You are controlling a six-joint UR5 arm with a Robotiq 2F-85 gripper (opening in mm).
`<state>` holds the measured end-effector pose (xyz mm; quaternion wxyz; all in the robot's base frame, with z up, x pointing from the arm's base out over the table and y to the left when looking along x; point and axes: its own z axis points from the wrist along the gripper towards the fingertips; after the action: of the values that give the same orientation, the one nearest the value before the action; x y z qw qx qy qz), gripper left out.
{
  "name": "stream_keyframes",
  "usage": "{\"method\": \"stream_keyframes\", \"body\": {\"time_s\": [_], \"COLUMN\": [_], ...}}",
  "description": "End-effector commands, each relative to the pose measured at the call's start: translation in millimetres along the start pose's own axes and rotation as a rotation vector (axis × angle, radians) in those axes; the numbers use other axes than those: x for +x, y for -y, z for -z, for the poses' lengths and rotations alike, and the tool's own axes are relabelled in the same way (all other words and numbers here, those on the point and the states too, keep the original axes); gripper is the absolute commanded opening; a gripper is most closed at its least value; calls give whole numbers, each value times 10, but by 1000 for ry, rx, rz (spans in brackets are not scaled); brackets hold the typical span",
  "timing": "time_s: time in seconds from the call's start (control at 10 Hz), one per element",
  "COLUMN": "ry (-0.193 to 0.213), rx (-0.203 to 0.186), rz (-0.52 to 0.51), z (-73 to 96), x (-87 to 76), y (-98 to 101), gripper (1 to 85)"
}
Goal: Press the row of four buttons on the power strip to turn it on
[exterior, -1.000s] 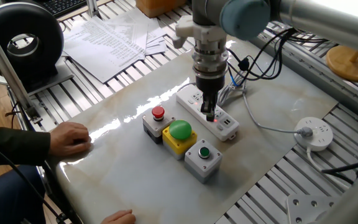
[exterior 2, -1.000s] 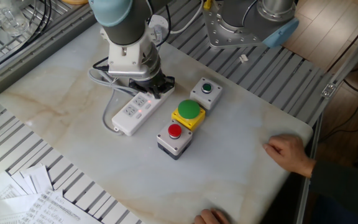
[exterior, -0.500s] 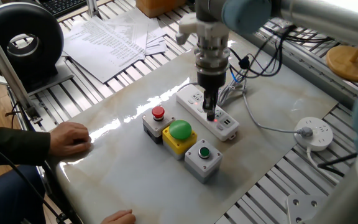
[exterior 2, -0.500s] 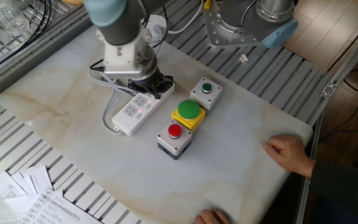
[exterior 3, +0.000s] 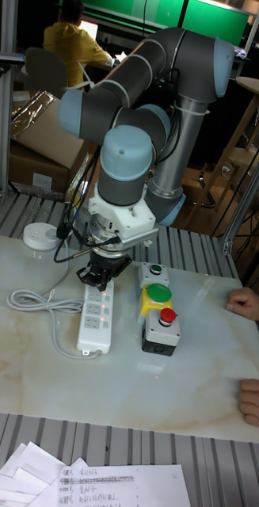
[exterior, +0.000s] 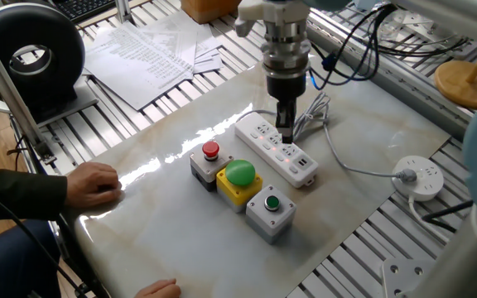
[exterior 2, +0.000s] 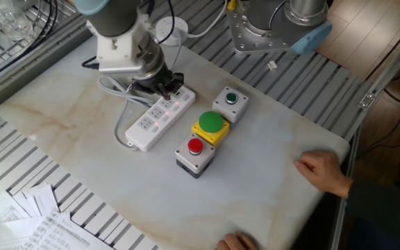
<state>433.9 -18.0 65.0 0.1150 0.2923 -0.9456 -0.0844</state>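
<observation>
The long white power strip (exterior: 259, 136) (exterior 2: 146, 126) (exterior 3: 95, 318) lies on the marble tabletop with its cord coiled beside it. The four buttons (exterior 2: 167, 114) (exterior 3: 104, 307) run in a line along its face, and small red lights glow beside some of them. My gripper (exterior: 286, 135) (exterior 2: 167, 89) (exterior 3: 104, 279) points down at a slight tilt over the strip, near the end closest to the small green button box. Its tips hang a little above the strip. In the one fixed view the fingers (exterior: 286, 124) meet in a single narrow tip, shut on nothing.
Beside the strip stand a red button box (exterior: 209, 157), a big green button on a yellow box (exterior: 240, 178) and a small green button box (exterior: 272, 207). A round socket puck (exterior: 421, 178) lies to the right. A person's hands (exterior: 93, 184) rest at the table edge. Papers (exterior: 151, 54) lie behind.
My gripper has lifted off the strip and drifted back along it. The end of the strip it covered now shows, with more red lights visible.
</observation>
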Motion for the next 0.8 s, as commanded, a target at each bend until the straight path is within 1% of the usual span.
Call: {"method": "stream_keyframes", "body": {"time_s": [0.0,0.1,0.2,0.4,0.6,0.7], "ry": [26,24,27,48,57,60], "rx": [-24,-15,-17,-16,-6,-6], "rz": [-41,-44,-48,-63,-68,-70], "z": [-138,-157,-186,-306,-355,-368], "x": [123,153,166,127,77,67], "y": [-210,-214,-232,-277,-277,-284], "gripper": [10,10,10,10,10,10]}}
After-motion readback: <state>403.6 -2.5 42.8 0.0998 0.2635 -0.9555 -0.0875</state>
